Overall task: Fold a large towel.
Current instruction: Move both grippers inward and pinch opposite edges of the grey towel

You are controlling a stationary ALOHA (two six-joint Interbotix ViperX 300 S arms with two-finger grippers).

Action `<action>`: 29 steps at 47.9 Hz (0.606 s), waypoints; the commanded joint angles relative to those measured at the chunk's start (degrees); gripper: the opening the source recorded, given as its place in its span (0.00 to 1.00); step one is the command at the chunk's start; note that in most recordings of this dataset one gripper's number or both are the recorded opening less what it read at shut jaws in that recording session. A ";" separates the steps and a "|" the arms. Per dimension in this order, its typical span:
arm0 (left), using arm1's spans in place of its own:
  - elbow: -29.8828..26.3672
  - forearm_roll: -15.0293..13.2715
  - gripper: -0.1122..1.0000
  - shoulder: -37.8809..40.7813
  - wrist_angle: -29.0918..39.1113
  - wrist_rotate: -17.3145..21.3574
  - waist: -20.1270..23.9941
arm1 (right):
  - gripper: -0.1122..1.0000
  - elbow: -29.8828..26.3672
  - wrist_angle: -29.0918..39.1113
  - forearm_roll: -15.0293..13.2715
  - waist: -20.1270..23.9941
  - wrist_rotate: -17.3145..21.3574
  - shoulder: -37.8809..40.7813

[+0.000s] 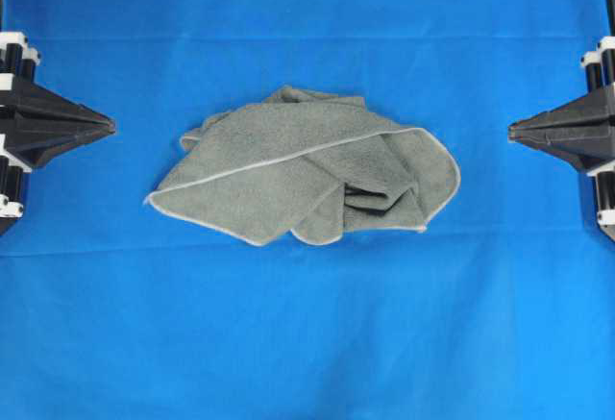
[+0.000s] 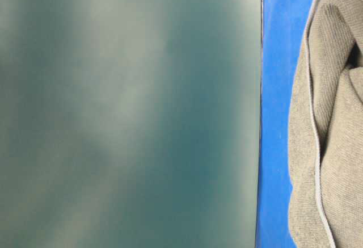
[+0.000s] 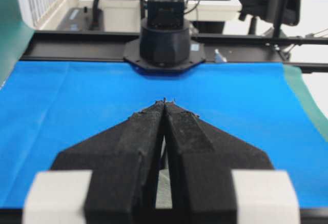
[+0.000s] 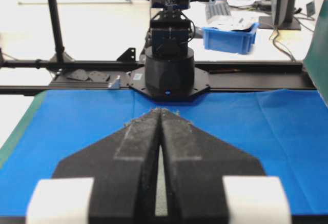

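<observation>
Blue sheet (image 1: 307, 343) covers the whole work surface; office clutter is visible behind the arm bases in both wrist views.

Towel (image 1: 307, 165) sits crumpled in a heap at the middle of the sheet, pale stitched edge running diagonally across the top, layers bunched and overlapping toward its right side. No clean fold is visible, so the task looks unstarted: it likely needs spreading flat first, then folding.

Left gripper (image 1: 108, 127) is left of the towel and well apart from it, jaws pressed together, holding nothing. Right gripper (image 1: 513, 132) is right of the towel, also apart from it, jaws clenched and empty.

Hidden or unclear:
- Some towel corners are buried in the heap; can't tell which corner is where.
- Table-level view is mostly blocked by a blurred dark-green surface (image 2: 130, 112); only a strip of sheet and the towel's edge show.
- Both wrist views show almost nothing of the towel, just a sliver between the fingers.
</observation>
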 commanded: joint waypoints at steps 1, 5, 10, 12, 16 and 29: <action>-1.41 -1.93 0.10 1.58 1.85 -0.70 -1.49 | 0.10 -0.97 -0.18 0.44 0.00 0.26 0.88; -1.23 -2.29 0.10 3.08 5.10 -0.97 -2.90 | 0.10 -1.85 5.63 1.05 -0.09 1.14 2.37; -1.05 -2.29 0.10 6.50 7.21 -2.99 -4.57 | 0.10 -3.25 16.70 1.14 -0.35 3.34 5.01; -0.97 -2.37 0.10 8.26 7.65 -4.48 -4.83 | 0.10 -3.34 20.13 1.23 -0.26 4.48 6.15; -0.62 -2.37 0.10 12.74 8.17 -9.05 -4.92 | 0.10 -3.34 25.14 1.32 -0.53 7.82 8.88; 1.58 -2.37 0.11 24.70 8.35 -17.93 -4.39 | 0.11 -4.04 33.57 0.44 -4.48 19.07 21.62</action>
